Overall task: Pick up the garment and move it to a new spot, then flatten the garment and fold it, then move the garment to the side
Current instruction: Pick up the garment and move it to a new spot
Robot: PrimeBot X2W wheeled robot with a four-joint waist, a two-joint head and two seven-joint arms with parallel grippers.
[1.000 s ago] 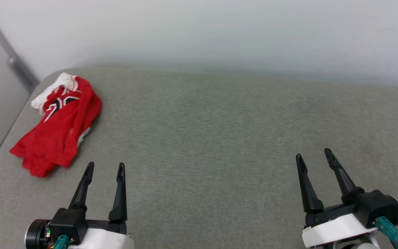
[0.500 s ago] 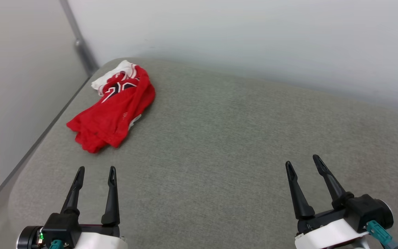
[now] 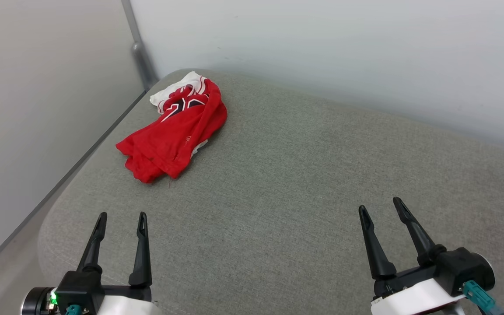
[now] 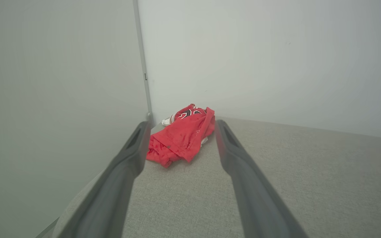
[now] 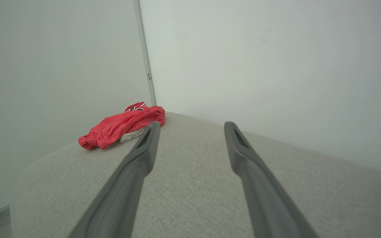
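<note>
While it lies bunched up, the garment [image 3: 175, 131] is at about 10 o'clock on the grey fabric worktop [image 3: 287, 175], right by the rounded corner there.

Red body's crumpled into a loose heap, with white sleeve and striped trim poking out at the 12 o'clock end and a bit of black white-edged print on top, and nothing's touching it. Left end effector [image 3: 122, 216] is down at 7 o'clock in the head view, fingers spread wide and empty, aimed roughly at the shirt with bare fabric in between. Right end effector [image 3: 379, 204] is at 5 o'clock, also wide and empty, well apart from it. Plain pale wall [image 3: 322, 52] behind, grey pole [image 3: 140, 57] in the corner at 11 o'clock.
</note>
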